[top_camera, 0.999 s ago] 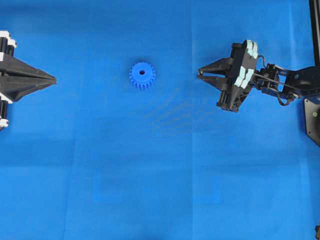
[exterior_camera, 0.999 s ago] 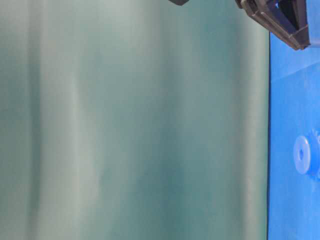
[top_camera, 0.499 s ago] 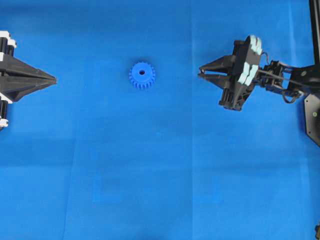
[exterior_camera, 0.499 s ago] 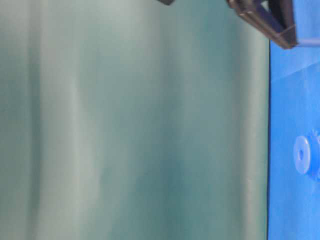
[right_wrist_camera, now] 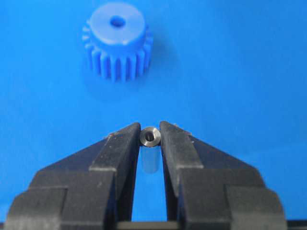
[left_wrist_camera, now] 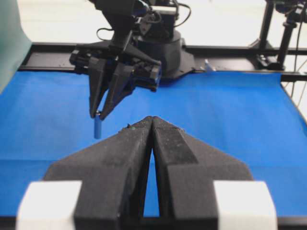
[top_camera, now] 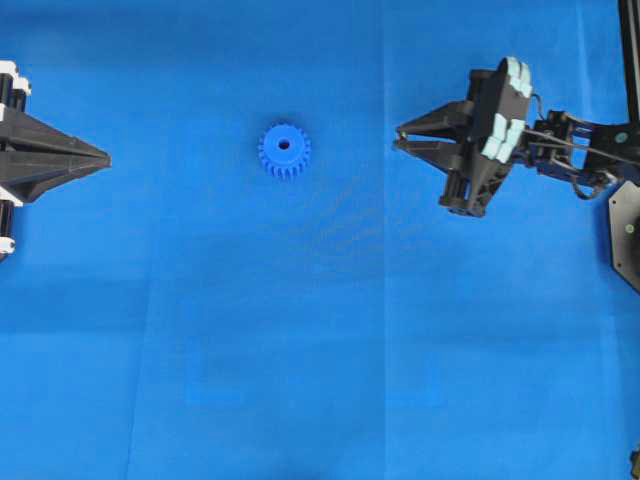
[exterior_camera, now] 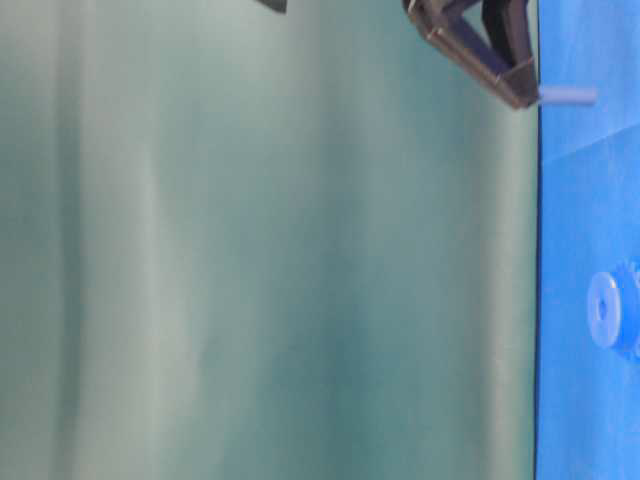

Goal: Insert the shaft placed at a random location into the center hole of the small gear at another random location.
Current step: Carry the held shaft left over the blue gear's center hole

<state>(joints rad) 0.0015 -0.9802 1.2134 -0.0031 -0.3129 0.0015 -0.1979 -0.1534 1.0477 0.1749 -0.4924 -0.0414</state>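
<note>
Shaft [right_wrist_camera: 150, 137] silvery, hollow-ended, upright

You have a bright-blue small gear [top_camera: 284, 151] lying on a lighter blue cloth [top_camera: 320, 350]. The shaft [right_wrist_camera: 150, 137] is silvery-grey, pinched between the matte black fingers [right_wrist_camera: 120, 148] of the right end effector [right_wrist_camera: 150, 140].

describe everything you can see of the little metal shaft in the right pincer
The short silvery metal cylindrical shaft looks polished, with a small dark recess in its visible end face. It hangs upright, clamped near its top between the black tips of the right pincer, the rest of it protruding below. The table-level view shows it clear of the blue cloth, apart from the bright-blue plastic toothed gear.
</note>
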